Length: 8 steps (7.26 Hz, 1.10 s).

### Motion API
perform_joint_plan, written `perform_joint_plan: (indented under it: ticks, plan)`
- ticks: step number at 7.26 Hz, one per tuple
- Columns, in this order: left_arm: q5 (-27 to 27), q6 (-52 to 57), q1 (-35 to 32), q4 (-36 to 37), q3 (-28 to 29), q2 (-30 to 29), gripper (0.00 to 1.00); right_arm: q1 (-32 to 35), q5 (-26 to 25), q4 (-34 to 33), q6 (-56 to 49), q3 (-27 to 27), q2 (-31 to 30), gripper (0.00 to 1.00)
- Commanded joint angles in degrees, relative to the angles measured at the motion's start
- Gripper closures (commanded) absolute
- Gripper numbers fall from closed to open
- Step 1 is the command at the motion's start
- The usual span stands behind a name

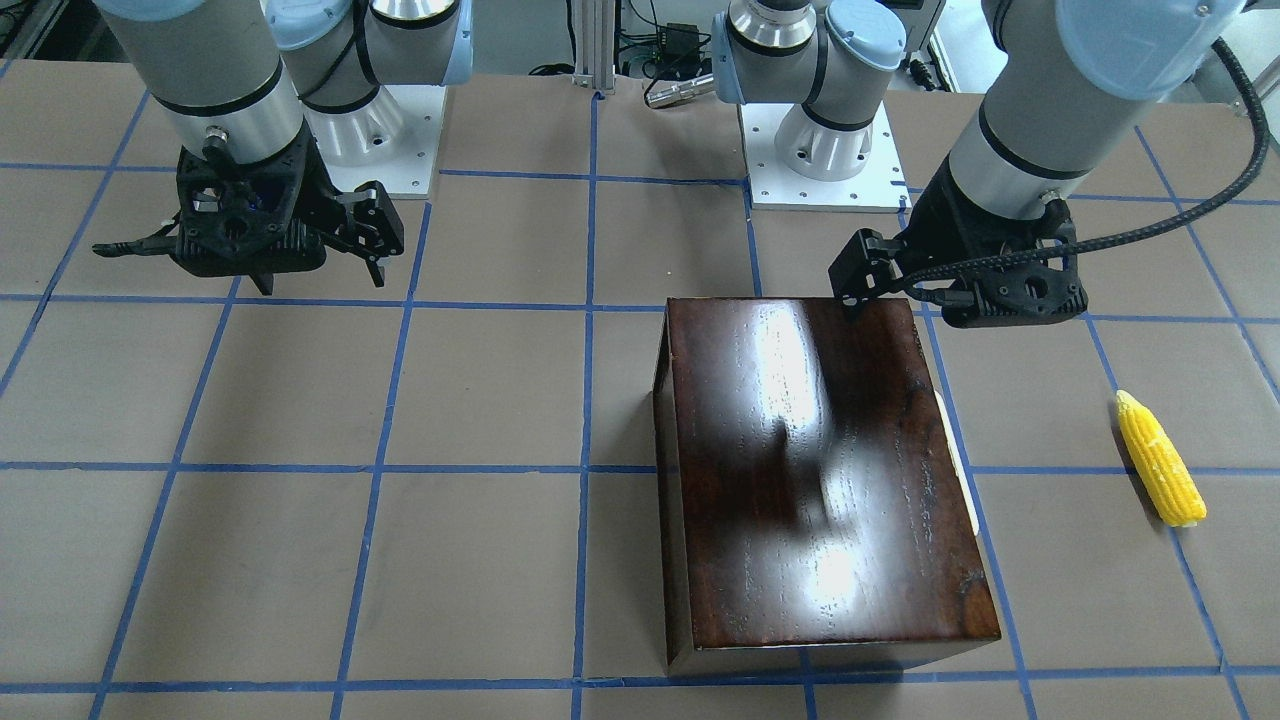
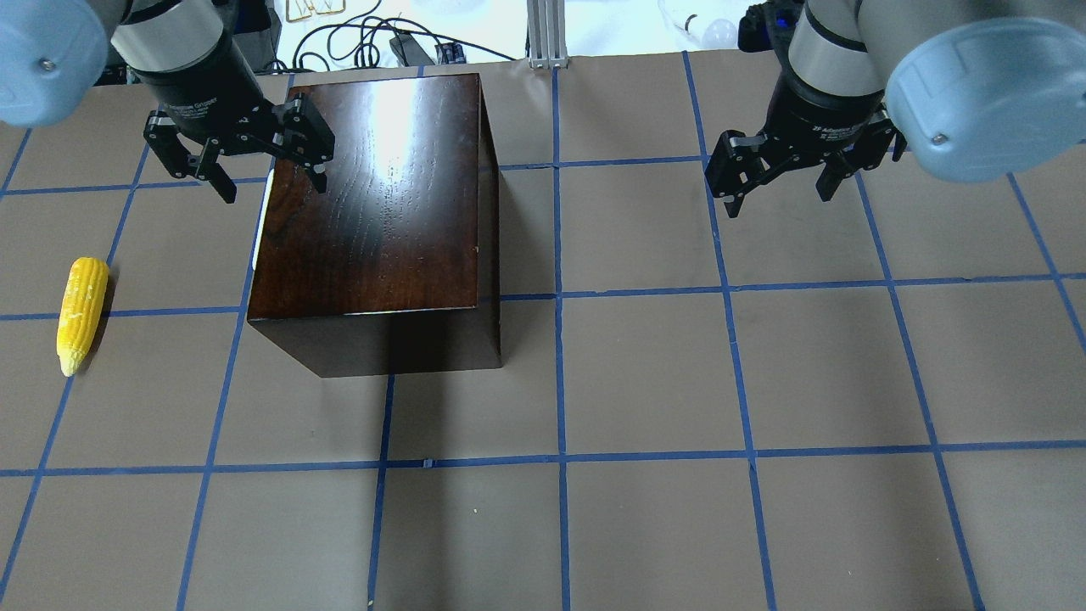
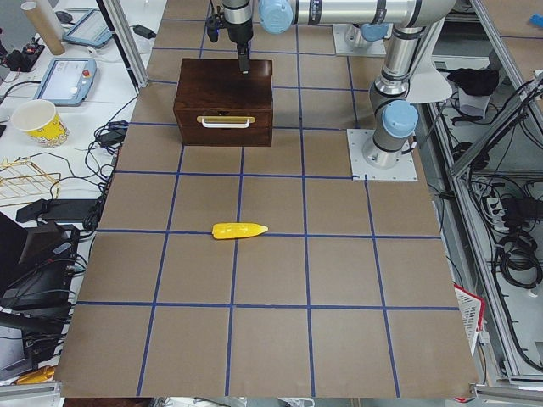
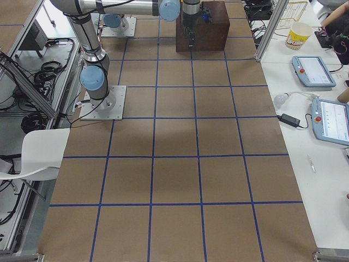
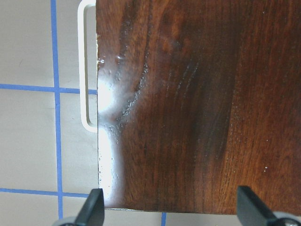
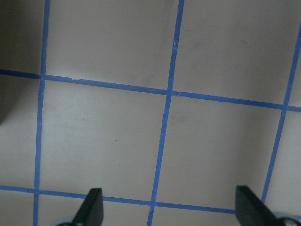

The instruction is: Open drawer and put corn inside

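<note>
The drawer (image 3: 222,136) sat fully shut in the dark wooden box (image 2: 373,195), its front facing the robot's left end of the table (image 2: 645,382). Its white handle (image 3: 226,122) stuck out just past the box's edge. The corn (image 2: 81,316) lay on the table on that same side, well apart from the box and beyond the drawer front (so the drawer could slide out without reaching it, as far as I could judge).

The left gripper (image 2: 271,185) hung over the box's top, near the edge that carries the handle. Its fingers were spread wide and held nothing. The right gripper (image 2: 780,195) hung over bare table, well apart from the box, with its fingers likewise parted and empty.

The step in hand looked like the approach to the handle, with nothing yet grasped. The next move would call for the left gripper to drop beside the drawer front, close on the handle and pull outward toward the corn's side. The right arm might need to brace the box.

By count there was one box, one drawer, one handle, one corn cob and two grippers.
</note>
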Motion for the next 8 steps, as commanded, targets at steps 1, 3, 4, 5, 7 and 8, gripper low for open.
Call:
perform_joint_plan:
  ticks: [1, 3, 4, 5, 7, 8]
  plan:
    - [0.3, 0.3, 0.1, 0.2, 0.1, 0.1, 0.0, -0.1, 0.0, 0.0, 0.0, 0.1, 0.0, 0.0]
    - [0.5, 0.4, 2.5, 0.5, 0.8, 0.1, 0.0, 0.1, 0.0, 0.0, 0.0, 0.0, 0.0, 0.0]
    - [0.2, 1.0, 5.0, 0.5, 0.8, 0.0, 0.0, 0.1, 0.0, 0.0, 0.0, 0.0, 0.0, 0.0]
    - [0.4, 6.5, 6.5, 1.6, 0.7, -0.7, 0.0, 0.1, 0.0, 0.0, 0.0, 0.0, 0.0, 0.0]
    - [-0.4, 9.0, 11.7, 2.8, 0.8, -1.3, 0.0, 0.1, 0.0, 0.0, 0.0, 0.0, 0.0, 0.0]
    - [-2.3, 11.9, 15.8, 3.3, 0.8, -1.9, 0.0, 0.1, 0.0, 0.0, 0.0, 0.0, 0.0, 0.0]
